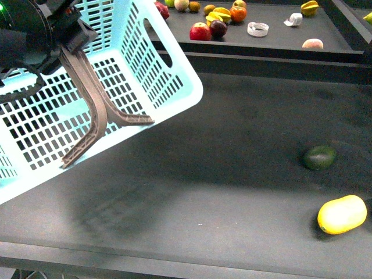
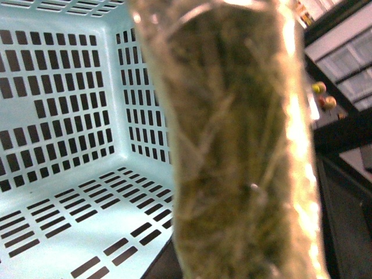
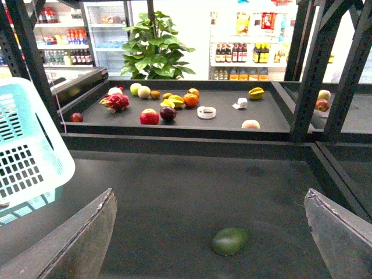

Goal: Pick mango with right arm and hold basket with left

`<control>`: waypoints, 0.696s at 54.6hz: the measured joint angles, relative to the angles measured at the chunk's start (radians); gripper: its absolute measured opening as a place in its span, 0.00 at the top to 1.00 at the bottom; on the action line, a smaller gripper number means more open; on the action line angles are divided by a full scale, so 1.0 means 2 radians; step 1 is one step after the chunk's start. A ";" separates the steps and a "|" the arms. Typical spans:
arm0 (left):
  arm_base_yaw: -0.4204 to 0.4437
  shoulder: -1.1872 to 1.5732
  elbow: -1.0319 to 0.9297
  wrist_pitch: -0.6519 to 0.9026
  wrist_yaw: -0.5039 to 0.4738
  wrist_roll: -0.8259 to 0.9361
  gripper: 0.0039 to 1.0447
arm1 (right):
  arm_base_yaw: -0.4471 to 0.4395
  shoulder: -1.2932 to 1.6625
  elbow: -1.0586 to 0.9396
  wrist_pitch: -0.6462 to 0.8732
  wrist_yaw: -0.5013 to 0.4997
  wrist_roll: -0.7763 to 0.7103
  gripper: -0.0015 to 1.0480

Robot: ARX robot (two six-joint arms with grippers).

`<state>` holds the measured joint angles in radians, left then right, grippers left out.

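Holding the basket up off the table above the left side, tilted. Left gripper closed on the edge of the basket wall. Hangs askew, probably because it is caught at that single point. The lifted position likely keeps it handy for receiving fruit and keeps the table beneath free.

From the left wrist, little to read but a blurred gripper finger right against the lens. Behind it, the pale blue slotted inside of the basket, with nothing in the visible part.

Find the mango near the front right corner of the table, close to the right edge. Lies on its side, touching nothing. Behind it and apart, a dark green fruit.

No sign of the right arm from the front. From its own wrist: right gripper spread wide, gripping nothing, hanging above the table and facing the back edge. Frames the green fruit between the fingers, not the mango, which falls outside that view. So judged not yet lined up on the right fruit. Needs bringing over the yellow one before closing, or risks taking the wrong piece.

Beyond the back edge, a separate shelf of mixed fruit, no part of this job.
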<state>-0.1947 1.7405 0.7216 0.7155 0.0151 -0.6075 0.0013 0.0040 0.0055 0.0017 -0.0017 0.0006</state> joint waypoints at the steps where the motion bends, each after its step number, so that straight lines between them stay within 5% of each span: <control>1: -0.006 -0.005 -0.007 0.001 0.002 0.010 0.96 | 0.000 0.000 0.000 0.000 0.000 0.000 0.08; 14: -0.067 -0.050 -0.049 0.007 -0.010 0.102 0.96 | 0.000 0.000 0.000 0.000 0.000 0.000 0.08; 38: -0.140 -0.050 -0.049 0.059 0.019 0.140 0.96 | 0.000 0.000 0.000 0.000 0.000 0.000 0.08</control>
<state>-0.4747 1.6405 0.6243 0.8341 0.0532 -0.3275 0.0013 0.0040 0.0059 0.0017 -0.0017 0.0002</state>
